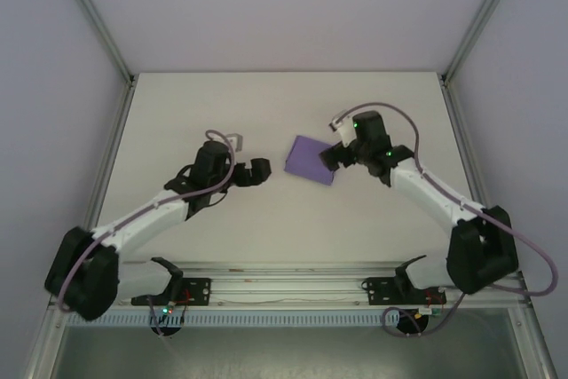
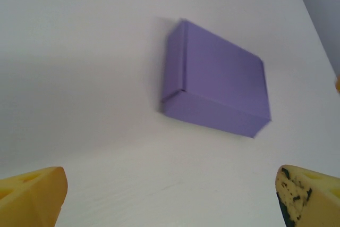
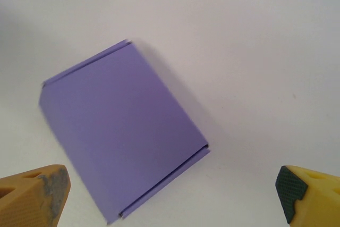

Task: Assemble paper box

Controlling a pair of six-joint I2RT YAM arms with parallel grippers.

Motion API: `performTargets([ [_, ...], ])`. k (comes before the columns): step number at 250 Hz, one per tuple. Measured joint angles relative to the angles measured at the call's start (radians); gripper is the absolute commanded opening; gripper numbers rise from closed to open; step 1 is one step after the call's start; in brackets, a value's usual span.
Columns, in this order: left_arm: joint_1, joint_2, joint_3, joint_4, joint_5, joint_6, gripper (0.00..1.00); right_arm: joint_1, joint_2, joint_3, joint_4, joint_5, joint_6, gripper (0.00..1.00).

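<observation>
Centre frame, the purple thin-card paper box (image 1: 311, 160) looks fully folded; left gripper (image 1: 255, 171) and right gripper (image 1: 335, 156) hang open, so a grasp seems next.

The paper box (image 3: 122, 131) is smooth, matt purple card. The counter (image 2: 79, 51) looks matt white, faintly grained. My right end effector (image 3: 170, 198) has yellow plastic fingertips (image 3: 313, 184), one pad rough and dark.

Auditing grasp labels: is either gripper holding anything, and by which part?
Nothing is held. Left gripper and right gripper are both open, fingers clear of the paper box, which lies closed on the table.
</observation>
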Motion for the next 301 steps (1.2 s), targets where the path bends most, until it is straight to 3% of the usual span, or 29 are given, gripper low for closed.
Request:
performTargets([
  [40,-0.068,0.255,0.094,0.125,0.12,-0.071,1.0,-0.078,0.212,0.146,-0.034,-0.111,0.115,0.92],
  [95,-0.102,0.526,0.254,0.269,0.219,-0.182,0.98,-0.087,0.429,0.285,-0.097,-0.238,0.158,0.88],
  [191,-0.099,0.66,0.35,0.26,0.187,-0.251,0.91,-0.097,0.566,0.394,-0.217,-0.392,0.2,0.64],
  [217,-0.095,0.678,0.373,0.251,0.175,-0.278,0.88,-0.102,0.574,0.393,-0.234,-0.418,0.213,0.63],
  [255,-0.094,0.7,0.406,0.217,0.144,-0.325,0.75,-0.101,0.607,0.402,-0.237,-0.439,0.225,0.57],
  [301,-0.107,0.717,0.425,0.175,0.025,-0.398,0.48,-0.101,0.64,0.446,-0.254,-0.447,0.221,0.49],
])
